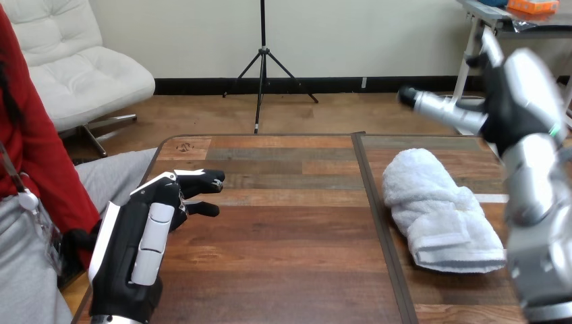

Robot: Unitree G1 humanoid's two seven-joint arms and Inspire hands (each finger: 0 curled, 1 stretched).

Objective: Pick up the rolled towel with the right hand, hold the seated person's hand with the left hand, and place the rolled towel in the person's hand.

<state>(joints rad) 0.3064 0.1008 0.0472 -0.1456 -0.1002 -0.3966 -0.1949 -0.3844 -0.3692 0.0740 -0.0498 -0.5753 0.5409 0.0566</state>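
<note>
The rolled white towel (432,209) lies on the right half of the wooden table (290,250), its long side running from far left to near right. My right arm (533,175) rises along the right edge, and my right hand (496,101) is held up above and beyond the towel's far end, apart from it. My left hand (145,236) hovers over the table's left side, open, its fingers (199,182) pointing right and holding nothing. The person's red sleeve (40,155) ends just behind that hand, which hides most of the person's hand.
A dark seam (378,223) divides the tabletop into two boards. The person sits at the left side, with a knee (121,175) close to the table's left edge.
</note>
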